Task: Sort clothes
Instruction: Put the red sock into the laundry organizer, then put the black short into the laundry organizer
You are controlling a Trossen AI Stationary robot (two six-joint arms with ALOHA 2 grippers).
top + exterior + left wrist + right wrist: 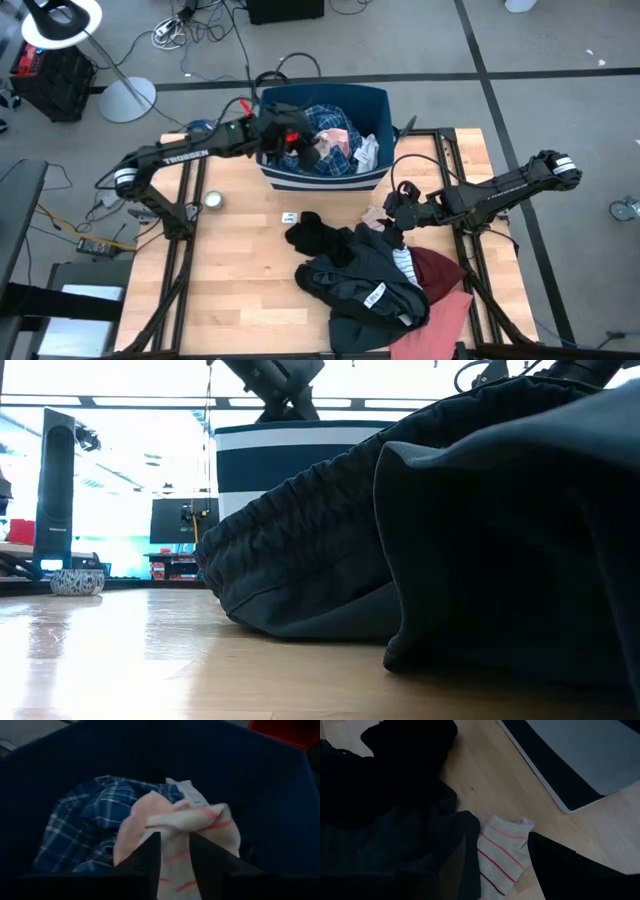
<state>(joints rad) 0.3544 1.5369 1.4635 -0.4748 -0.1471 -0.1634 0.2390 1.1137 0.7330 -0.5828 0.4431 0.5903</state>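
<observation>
The navy bin at the table's far edge holds blue plaid, salmon pink and white clothes. My left gripper hangs over the bin, open, and a white sock with red stripes shows in and beyond the gap. My right gripper stands open over another striped sock that lies flat on the table, one finger on either side and clear of it. A pile of black, dark grey, maroon and pink garments lies near the front right. My left gripper points slanting down into the bin with the striped sock showing between its parted fingers. I cannot tell whether the fingers touch the sock; it seems to lie on the pink garment below.
A small round tin and a white tag lie on the table's left half, with bare wood around them. In the low view the dark grey garment fills the near right, with the bin behind it.
</observation>
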